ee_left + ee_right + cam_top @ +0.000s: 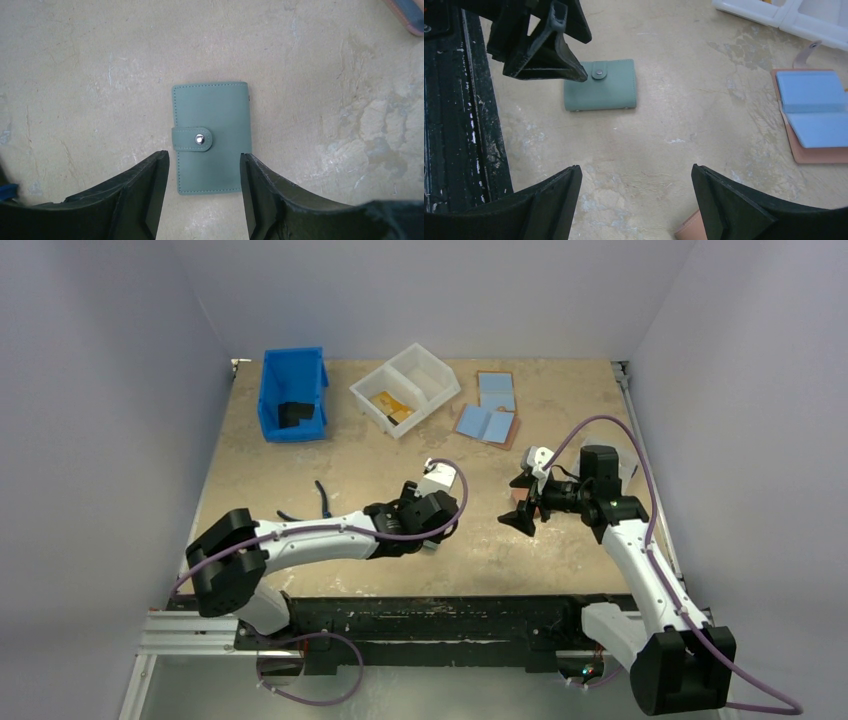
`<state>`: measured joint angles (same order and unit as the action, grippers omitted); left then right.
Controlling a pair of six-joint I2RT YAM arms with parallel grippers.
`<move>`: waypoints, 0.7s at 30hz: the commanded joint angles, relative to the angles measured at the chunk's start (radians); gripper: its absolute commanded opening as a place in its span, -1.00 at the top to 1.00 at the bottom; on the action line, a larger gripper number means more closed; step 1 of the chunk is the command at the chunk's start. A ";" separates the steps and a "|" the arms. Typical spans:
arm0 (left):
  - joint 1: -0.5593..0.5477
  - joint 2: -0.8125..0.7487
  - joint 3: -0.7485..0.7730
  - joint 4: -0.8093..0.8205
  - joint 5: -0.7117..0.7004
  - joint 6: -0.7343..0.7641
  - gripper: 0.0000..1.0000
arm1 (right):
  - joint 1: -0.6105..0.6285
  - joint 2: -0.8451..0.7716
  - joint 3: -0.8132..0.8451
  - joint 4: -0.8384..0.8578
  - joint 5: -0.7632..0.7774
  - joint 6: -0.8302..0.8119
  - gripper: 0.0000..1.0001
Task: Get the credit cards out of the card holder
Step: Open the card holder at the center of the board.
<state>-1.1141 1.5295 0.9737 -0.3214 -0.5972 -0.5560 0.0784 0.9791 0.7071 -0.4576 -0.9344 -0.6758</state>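
From above, the left gripper (428, 536) hangs right over the holder and hides it. The right gripper (520, 508) stands to the holder's right, apart from it, so the left arm is plainly the nearer one.

In the left wrist view the holder (211, 137) lies flat on the table (75, 75), closed, with its snap tab (192, 139) fastened across the front. No cards show. Its long axis runs straight away from the gripper, and its near end sits between the spread fingers (145, 200), which straddle its short width. The right-hand finger overlaps the holder's edge, so I judge the jaws to be hovering above it, pinching nothing.

In the right wrist view the holder (601, 87) lies ahead and to the left of the right gripper (636, 172), well apart from it. That gripper is spread wide and empty. A left finger tip sits at the holder's tab end. An open tan-pink wallet with light blue sleeves (811, 115) lies well to the holder's right.

The snap likely has to come undone first — the left arm is best placed to do it.
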 commanded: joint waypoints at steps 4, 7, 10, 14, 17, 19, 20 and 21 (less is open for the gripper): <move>-0.010 0.145 0.103 -0.091 -0.092 0.013 -0.01 | 0.004 -0.013 0.045 -0.004 -0.014 -0.018 -0.81; -0.010 0.203 0.135 -0.109 -0.110 0.012 0.13 | 0.004 -0.012 0.043 -0.004 -0.012 -0.018 -0.81; -0.010 0.238 0.157 -0.109 -0.115 0.014 0.17 | 0.003 -0.010 0.043 -0.003 -0.012 -0.018 -0.82; -0.010 0.248 0.160 -0.094 -0.111 0.015 0.18 | 0.004 -0.008 0.043 -0.003 -0.012 -0.018 -0.82; -0.010 0.247 0.149 -0.080 -0.117 0.015 0.18 | 0.004 -0.008 0.043 -0.003 -0.012 -0.018 -0.82; -0.009 0.247 0.139 -0.072 -0.128 0.014 0.18 | 0.004 -0.007 0.043 -0.004 -0.014 -0.018 -0.82; -0.009 0.247 0.131 -0.065 -0.139 0.014 0.18 | 0.004 -0.007 0.043 -0.004 -0.013 -0.018 -0.82; -0.009 0.247 0.121 -0.056 -0.151 0.012 0.19 | 0.004 -0.007 0.043 -0.004 -0.014 -0.018 -0.81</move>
<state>-1.1225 1.7710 1.1015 -0.4160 -0.6888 -0.5552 0.0784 0.9791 0.7071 -0.4583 -0.9344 -0.6758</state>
